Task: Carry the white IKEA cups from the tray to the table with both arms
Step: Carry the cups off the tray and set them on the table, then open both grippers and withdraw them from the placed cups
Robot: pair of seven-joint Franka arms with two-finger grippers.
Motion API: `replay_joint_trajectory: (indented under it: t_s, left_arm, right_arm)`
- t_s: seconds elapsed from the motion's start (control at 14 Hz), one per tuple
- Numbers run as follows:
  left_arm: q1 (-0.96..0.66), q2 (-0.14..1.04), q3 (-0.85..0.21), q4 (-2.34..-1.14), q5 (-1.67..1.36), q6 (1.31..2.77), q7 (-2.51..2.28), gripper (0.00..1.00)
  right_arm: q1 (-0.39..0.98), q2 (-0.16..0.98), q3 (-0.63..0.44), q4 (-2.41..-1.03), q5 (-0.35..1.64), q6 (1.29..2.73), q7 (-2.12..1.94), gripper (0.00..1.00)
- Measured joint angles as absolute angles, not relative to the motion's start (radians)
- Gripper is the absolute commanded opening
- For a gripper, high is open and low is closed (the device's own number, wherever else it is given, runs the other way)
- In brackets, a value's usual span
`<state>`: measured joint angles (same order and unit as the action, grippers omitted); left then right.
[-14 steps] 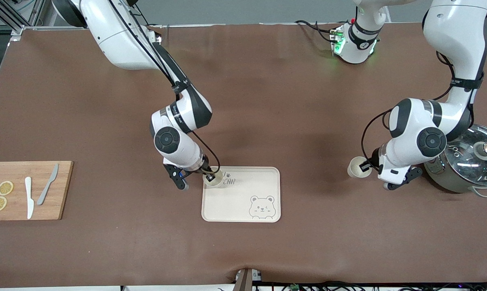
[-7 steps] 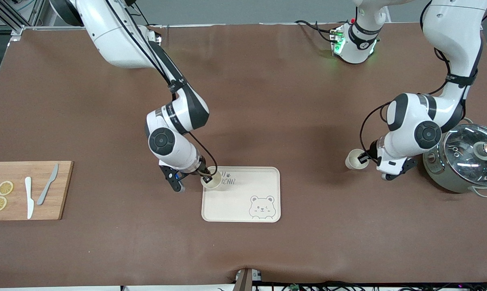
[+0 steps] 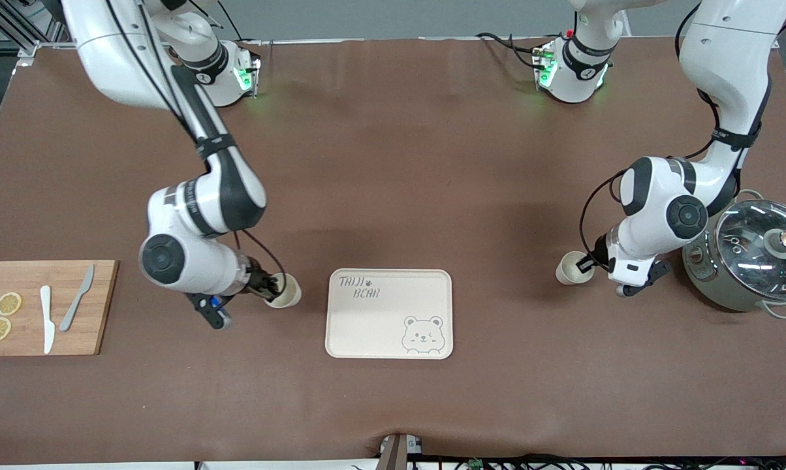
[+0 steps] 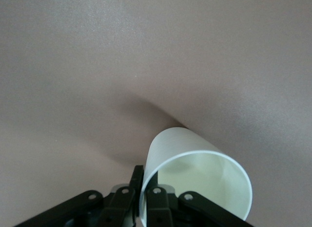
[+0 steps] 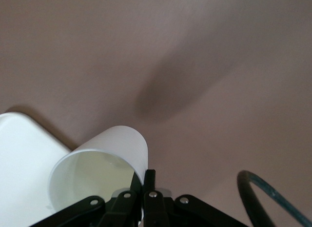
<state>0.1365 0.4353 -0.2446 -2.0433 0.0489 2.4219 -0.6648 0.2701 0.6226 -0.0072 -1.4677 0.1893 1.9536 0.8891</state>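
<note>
A: Status of the tray (image 3: 393,339)?

B: It holds no cups. Both have been carried off it.

A: Right tool (image 3: 270,291)?

B: Clamped on the rim of a cup (image 3: 284,292), one finger inside, one outside. The cup hangs tilted over bare worktop (image 3: 393,163) at the tray's 9 o'clock. The right wrist view confirms the pinch (image 5: 146,193) on the wall of the cup (image 5: 97,173).

A: Left tool (image 3: 589,264)?

B: Letting go of the rim of the second cup (image 3: 572,269), at the tray's 3 o'clock, beside the pot (image 3: 749,258). Fingers (image 4: 156,200) start to open about the cup wall (image 4: 190,173).

A: Remaining work?

B: Probably seat the first cup upright, release both, withdraw. Contact with the worktop cannot be confirmed.
</note>
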Motion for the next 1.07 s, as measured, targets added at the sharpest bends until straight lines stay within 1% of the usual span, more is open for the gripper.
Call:
replay_joint_trajectory:
  t_s: [0.21,0.43,0.64,0.79,0.93,1.07]
  left_arm:
    - [0.137,0.419,-0.245,-2.029,0.049,2.420,-0.666,1.00]
    - [0.137,0.372,-0.245,-1.979,0.049,2.359,-0.666,1.00]
    - [0.139,0.326,-0.245,-1.881,0.049,2.214,-0.664,1.00]
    - [0.145,0.309,-0.244,-1.791,0.049,2.085,-0.658,1.00]
    - [0.160,0.301,-0.244,-1.707,0.049,1.979,-0.629,1.00]
    - [0.178,0.296,-0.242,-1.632,0.049,1.890,-0.585,1.00]
  right_arm:
    - [0.166,0.609,-0.010,-1.527,0.189,1.938,0.618,0.00]
    - [0.081,0.540,-0.012,-1.622,0.166,1.938,0.431,0.00]
    - [-0.021,0.450,-0.014,-1.714,0.120,1.937,0.265,0.00]
    - [-0.094,0.433,-0.015,-1.751,0.116,1.951,0.144,0.00]
    - [-0.153,0.435,-0.015,-1.784,0.116,2.015,0.043,0.00]
    - [-0.179,0.444,-0.015,-1.843,0.116,2.120,-0.045,0.00]
